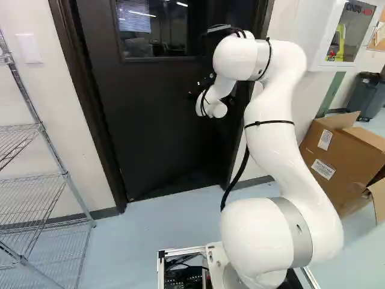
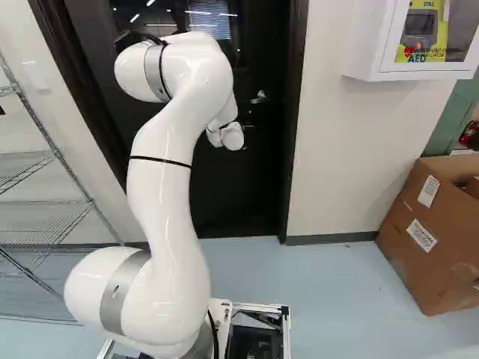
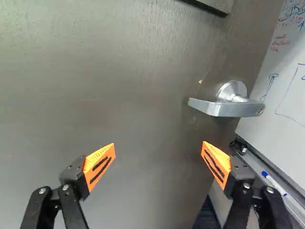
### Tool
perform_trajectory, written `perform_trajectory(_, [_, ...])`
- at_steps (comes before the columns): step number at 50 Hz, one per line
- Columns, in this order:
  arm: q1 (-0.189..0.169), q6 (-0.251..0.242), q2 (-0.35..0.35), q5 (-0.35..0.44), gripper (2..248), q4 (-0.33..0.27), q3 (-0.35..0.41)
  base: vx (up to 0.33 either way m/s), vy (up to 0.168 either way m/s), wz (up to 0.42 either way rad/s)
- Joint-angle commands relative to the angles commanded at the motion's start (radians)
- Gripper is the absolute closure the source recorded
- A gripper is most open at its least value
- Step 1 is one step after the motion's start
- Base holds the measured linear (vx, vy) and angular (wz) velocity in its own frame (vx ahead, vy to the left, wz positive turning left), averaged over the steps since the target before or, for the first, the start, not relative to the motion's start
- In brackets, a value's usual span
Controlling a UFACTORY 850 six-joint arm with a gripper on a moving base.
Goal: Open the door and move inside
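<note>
Holding the claw (image 3: 159, 145) wide apart, gripping nothing, before the door (image 3: 95, 95); seeing the lever handle (image 3: 228, 109) ahead, off toward the whiteboard (image 3: 286, 90), upper middle of the right base view, lying roughly parallel to the claw's spread; probably needing a sideways shift, minding the door's edge, leaving freer room toward the wire shelving (image 1: 41, 127)

smooth metal handle (image 3: 226, 109), faintly grained door (image 3: 119, 71), matt cardboard box (image 2: 408, 247), glossy white arm (image 2: 161, 209)
</note>
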Motion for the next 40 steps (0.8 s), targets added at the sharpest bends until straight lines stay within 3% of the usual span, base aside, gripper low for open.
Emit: perform_trajectory(40, [-0.007, 0.0, 0.196, 0.0, 3, 0.087, 0.263, 0.0, 0.0, 0.0])
